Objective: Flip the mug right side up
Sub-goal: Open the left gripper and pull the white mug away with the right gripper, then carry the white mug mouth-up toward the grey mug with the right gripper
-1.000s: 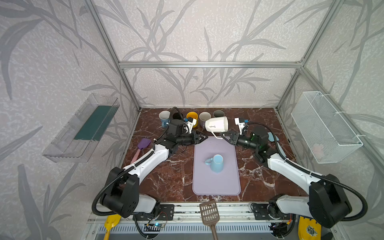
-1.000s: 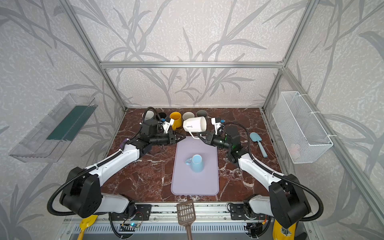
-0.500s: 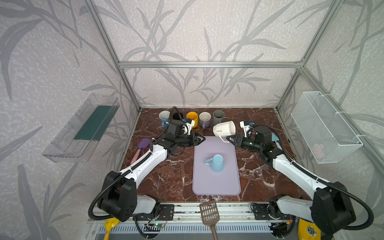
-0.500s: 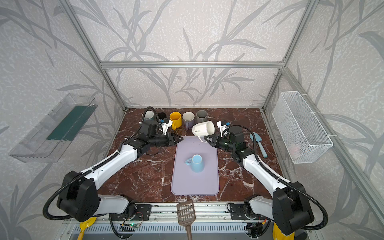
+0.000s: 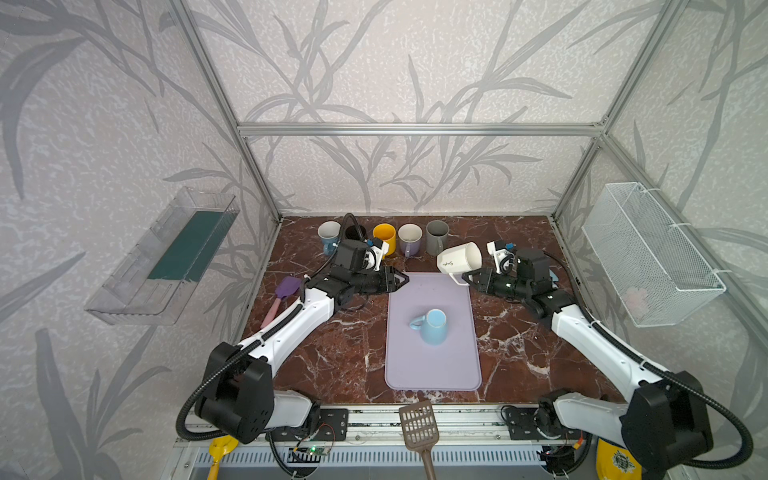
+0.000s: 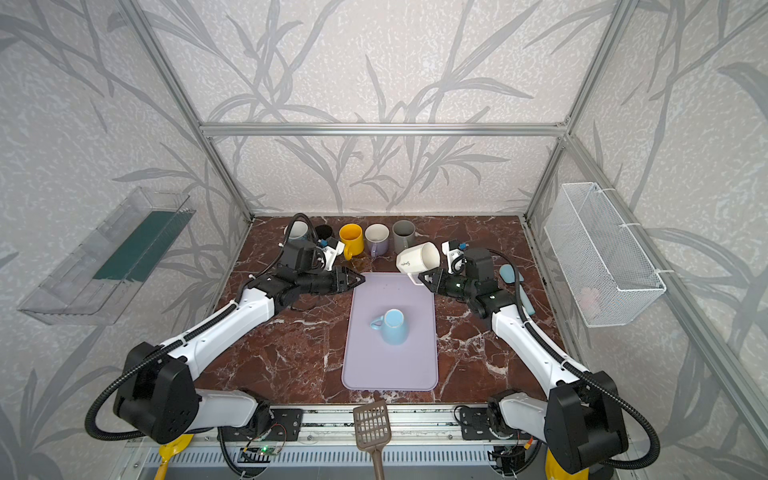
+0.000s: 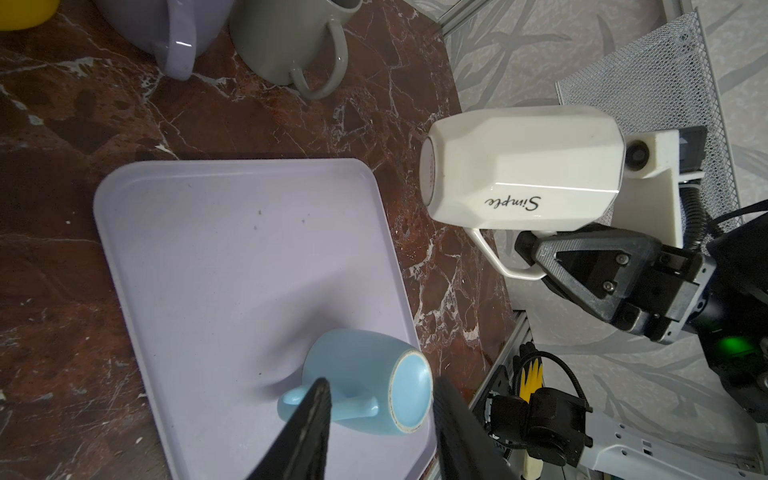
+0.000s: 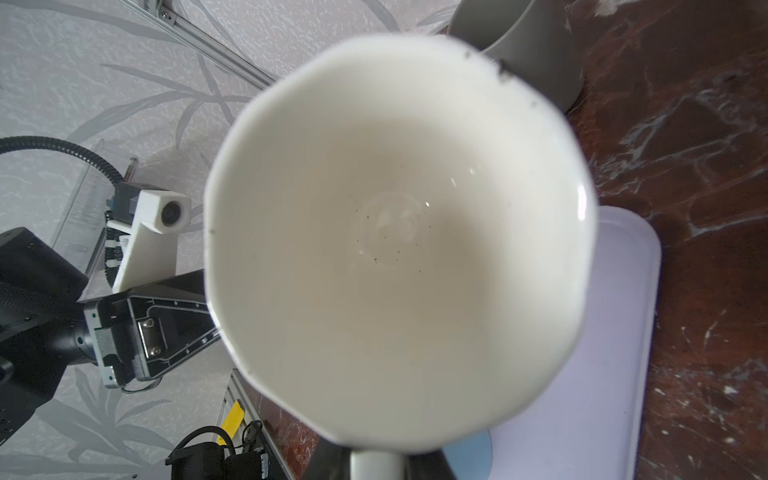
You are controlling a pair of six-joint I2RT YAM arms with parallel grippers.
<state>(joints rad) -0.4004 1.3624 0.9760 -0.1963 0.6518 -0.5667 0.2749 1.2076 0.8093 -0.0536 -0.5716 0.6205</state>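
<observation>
The white mug (image 5: 459,259) (image 6: 417,258) is off the table, held on its side in the air near the far right corner of the lavender mat (image 5: 432,370), in front of the row of mugs along the back wall. You have the right gripper (image 5: 469,279) (image 6: 426,277) clamped on its handle. In the left wrist view the jaws pinch the white handle loop (image 7: 505,266), and the mug's body (image 7: 519,166) sticks out sideways with its base towards the left arm and dark script lettering along its side. The right wrist view looks straight into the mug's open mouth (image 8: 395,241), with a few dark specks at the bottom. Your left gripper (image 5: 402,281) (image 6: 360,279) hangs just off the mat's far left corner, pointing towards the white mug but apart from it. Its jaws stand apart with nothing between them, and both fingers (image 7: 309,432) show at the edge of the left wrist view. A light blue mug (image 5: 432,328) (image 6: 392,328) sits mouth down in the middle of the mat, handle towards the left arm. In the back row, from the left, are a blue-and-white mug (image 5: 328,235), a black mug (image 5: 356,231), a yellow mug (image 5: 384,236), a lavender mug (image 5: 410,240) and a grey mug (image 5: 437,237), all upright.
</observation>
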